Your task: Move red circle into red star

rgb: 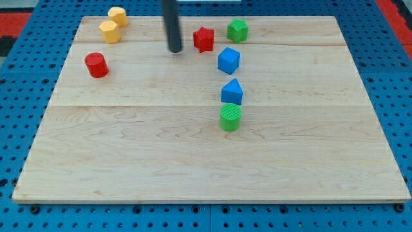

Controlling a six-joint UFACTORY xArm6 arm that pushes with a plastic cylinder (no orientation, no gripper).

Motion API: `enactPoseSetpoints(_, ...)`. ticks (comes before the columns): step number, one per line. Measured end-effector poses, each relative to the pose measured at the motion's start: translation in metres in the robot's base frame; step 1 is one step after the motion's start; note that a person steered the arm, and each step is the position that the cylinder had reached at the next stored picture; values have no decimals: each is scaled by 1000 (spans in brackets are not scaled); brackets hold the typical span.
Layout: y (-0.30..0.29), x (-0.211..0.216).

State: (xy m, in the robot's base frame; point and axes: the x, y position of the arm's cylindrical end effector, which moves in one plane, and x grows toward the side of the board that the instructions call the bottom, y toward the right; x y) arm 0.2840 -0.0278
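The red circle is a short red cylinder near the view's left edge of the wooden board. The red star sits near the view's top, right of centre-left. My tip is the lower end of the dark rod, on the board just left of the red star and well right of the red circle. It touches no block.
Two yellow blocks sit at the view's top left. A green block is right of the red star. A blue block, a second blue block and a green cylinder line up below. The board lies on a blue pegboard.
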Motion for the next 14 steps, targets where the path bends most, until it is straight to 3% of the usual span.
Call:
enactPoseSetpoints(1,48,-18)
enactPoseSetpoints(2,46,-38)
enactPoseSetpoints(3,-72,-12)
enactPoseSetpoints(5,-131,126)
enactPoseSetpoints(6,-212,99)
enactPoseSetpoints(7,-243,73)
enactPoseSetpoints(8,-220,70)
enactPoseSetpoints(11,-68,48)
enactPoseSetpoints(12,-37,12)
enactPoseSetpoints(14,-52,-37)
